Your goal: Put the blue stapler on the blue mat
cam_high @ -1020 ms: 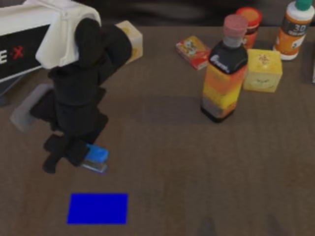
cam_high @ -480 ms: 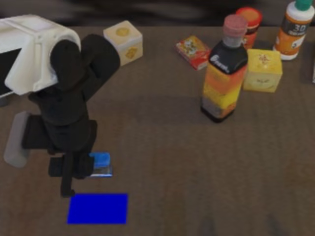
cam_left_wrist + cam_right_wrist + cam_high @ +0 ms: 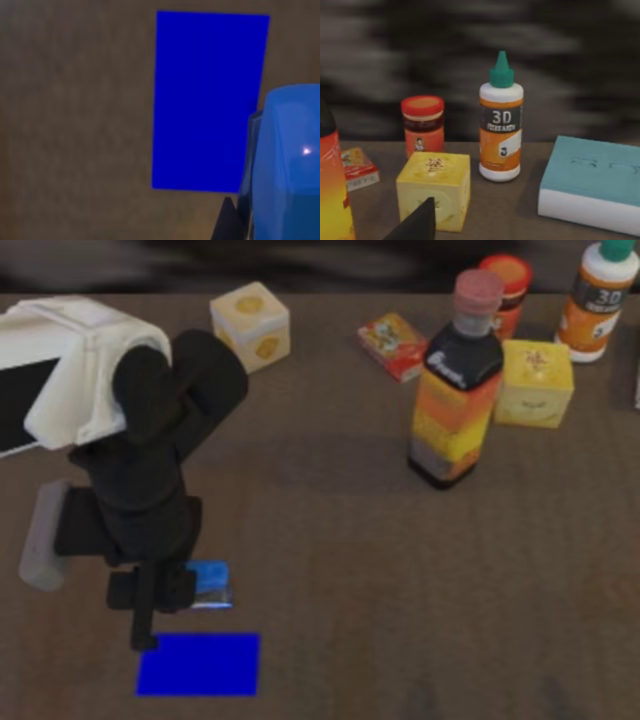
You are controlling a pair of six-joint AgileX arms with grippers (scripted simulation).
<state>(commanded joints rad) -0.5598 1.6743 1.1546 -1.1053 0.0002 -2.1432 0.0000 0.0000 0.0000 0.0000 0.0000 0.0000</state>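
Note:
The blue stapler [image 3: 213,583] hangs just above the table, held in my left gripper [image 3: 172,596], which is shut on it. It is a short piece with a light blue top and a silver underside. The blue mat [image 3: 198,664] lies flat close to the table's front edge, just in front of the stapler and apart from it. In the left wrist view the stapler [image 3: 290,165] fills one corner beside the mat [image 3: 207,100], with one dark fingertip [image 3: 227,226] against its side. My right arm is outside the top view; only a dark tip of its gripper [image 3: 420,222] shows.
At the back right stand a tall pink-red-capped orange bottle [image 3: 455,380], a yellow cube [image 3: 535,383], a red jar [image 3: 505,280] and a white-orange glue bottle [image 3: 600,300]. A red box [image 3: 393,345] and a cream cube [image 3: 250,325] lie farther left. A teal block [image 3: 592,180] lies beside the glue bottle.
My left gripper has carried the stapler toward the table's front edge, closer to the mat, and turned it. The right arm has not moved.

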